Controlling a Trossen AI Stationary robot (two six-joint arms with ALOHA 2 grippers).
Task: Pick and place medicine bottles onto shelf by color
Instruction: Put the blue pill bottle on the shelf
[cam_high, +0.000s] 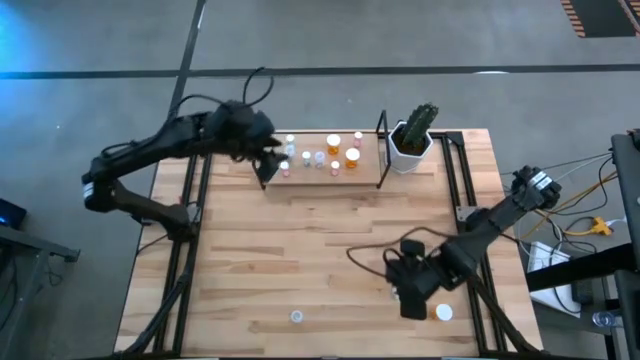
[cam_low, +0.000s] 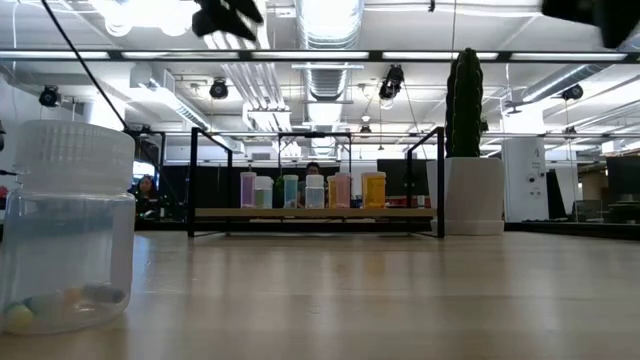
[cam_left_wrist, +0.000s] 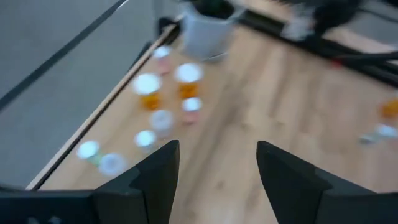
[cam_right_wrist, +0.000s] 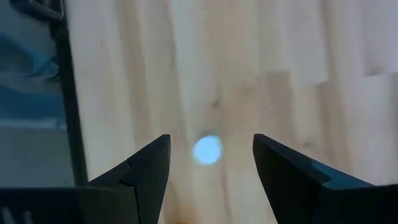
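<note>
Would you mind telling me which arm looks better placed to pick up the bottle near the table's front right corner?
The right. Its open tool hovers beside the orange bottle. The left tool, also open, is far across the table at the shelf.

Large light-wood plank tabletop (cam_high: 300, 260) on black frame. Low light-wood shelf with black wire uprights (cam_high: 368, 175) at far edge, holding about ten small white-capped bottles (cam_high: 322, 159), some orange. White hexagonal pot with green cactus (cam_high: 411, 141) just beside shelf's right end. Left gripper (cam_high: 266, 165) at shelf's left end. Right gripper (cam_high: 409, 289) low over near right tabletop, orange white-capped bottle (cam_high: 442, 313) just beside. Lone clear white-capped bottle (cam_high: 296, 317) near front edge.
</note>
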